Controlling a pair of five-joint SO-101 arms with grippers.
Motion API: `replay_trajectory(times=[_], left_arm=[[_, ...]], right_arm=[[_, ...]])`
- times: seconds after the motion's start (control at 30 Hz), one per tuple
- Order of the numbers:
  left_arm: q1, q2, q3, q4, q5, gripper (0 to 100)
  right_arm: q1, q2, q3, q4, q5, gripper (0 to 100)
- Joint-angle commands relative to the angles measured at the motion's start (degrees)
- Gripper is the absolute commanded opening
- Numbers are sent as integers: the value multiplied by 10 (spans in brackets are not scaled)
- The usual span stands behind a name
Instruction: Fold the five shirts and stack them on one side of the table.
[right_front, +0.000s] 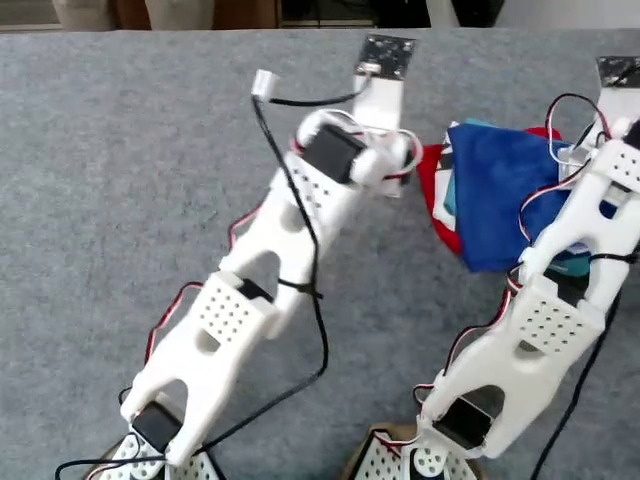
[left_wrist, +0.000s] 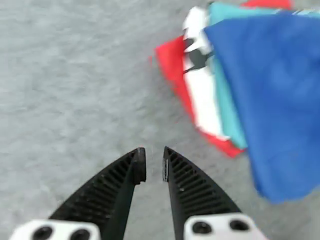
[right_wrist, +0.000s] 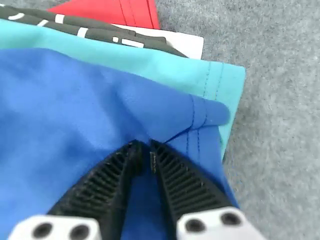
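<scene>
Grey felt-like covering (right_front: 120, 180) underneath; brown and pale shapes (right_front: 180, 12) beyond far edge, indistinct.

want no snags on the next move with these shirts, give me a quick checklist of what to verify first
1. Right gripper grip: jaws closed on a pucker in the blue shirt: ok.
2. Left gripper free: jaws a narrow gap apart, nothing between them, over bare table: ok.
3. Left gripper clear of the stack: apart from the red shirt: ok.
4. Stack edges lined up: teal shirt and white shirt are fanned out, and the blue shirt hangs past the red one: not ok.
5. All five shirts stacked: four colours visible: cannot tell.
</scene>
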Motion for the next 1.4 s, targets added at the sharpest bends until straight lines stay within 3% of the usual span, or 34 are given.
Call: replay_trajectory(times=[0.0,0.27,0.47,0.8,1.07,1.37], left_arm=[[-46,-62,-12,13,-16,74],[-5,-181,157,13,-19,73],[-19,-280,316,13,-49,71],[-74,-556,709,8,-111,71],[-169,-774,1036,-114,-119,75],[-171,-816,1075,-116,-121,76]], right_arm=[[-30,-37,-96,77,-1,40],[-65,-44,-253,133,-5,41],[-71,-42,-315,200,-4,41],[-58,-95,-148,203,-5,37],[-44,-196,68,163,-4,3],[44,-160,85,120,0,2]])
